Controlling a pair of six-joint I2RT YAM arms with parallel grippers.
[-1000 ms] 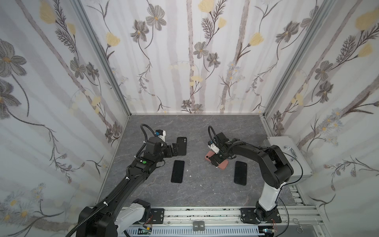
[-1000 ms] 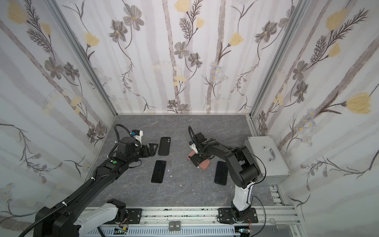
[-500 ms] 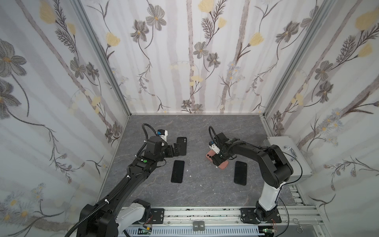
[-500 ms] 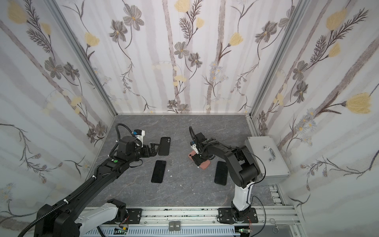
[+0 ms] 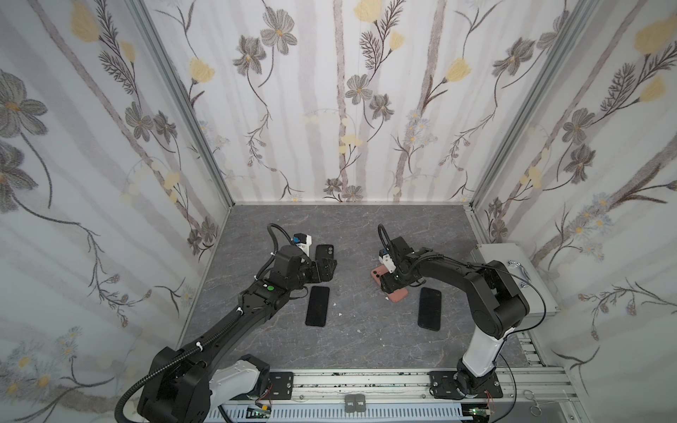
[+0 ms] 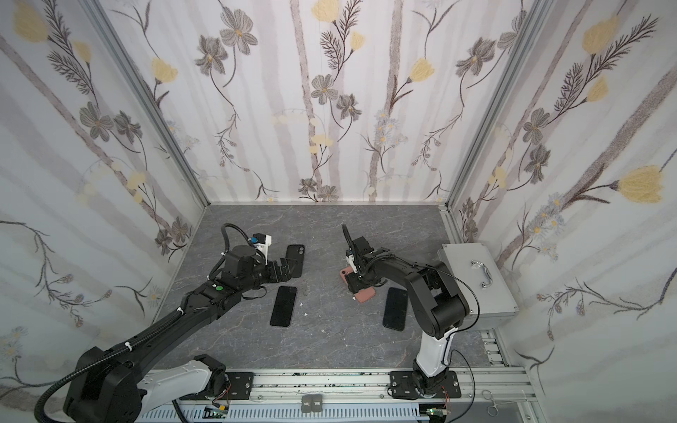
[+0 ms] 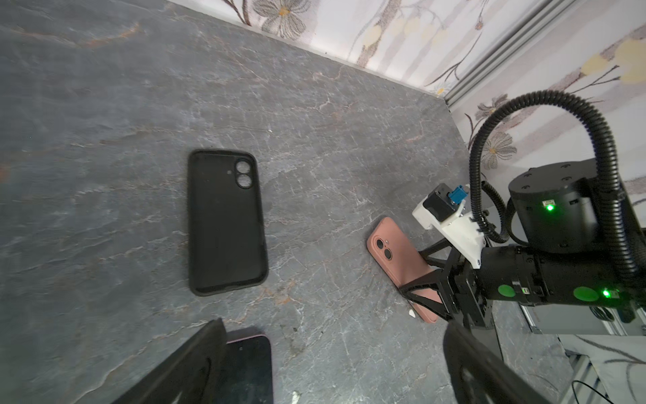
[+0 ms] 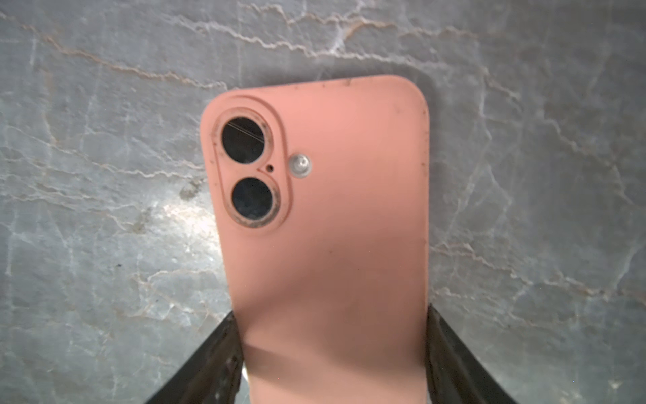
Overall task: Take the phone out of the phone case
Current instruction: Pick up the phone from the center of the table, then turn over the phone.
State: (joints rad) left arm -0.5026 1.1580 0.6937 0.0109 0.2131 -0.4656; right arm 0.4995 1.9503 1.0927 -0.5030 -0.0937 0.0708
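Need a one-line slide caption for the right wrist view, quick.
Right gripper closed on the long edges of the pink cased phone, lying camera-side up on the grey marbled table.

One phone (image 5: 317, 306) lies before the empty case (image 5: 325, 252); another phone (image 5: 429, 308) lies right of the cased phone (image 5: 397, 294).

Even diffuse light, soft shadows; glare patch on tabletop (image 8: 181, 213) (wrist views slightly blurred).
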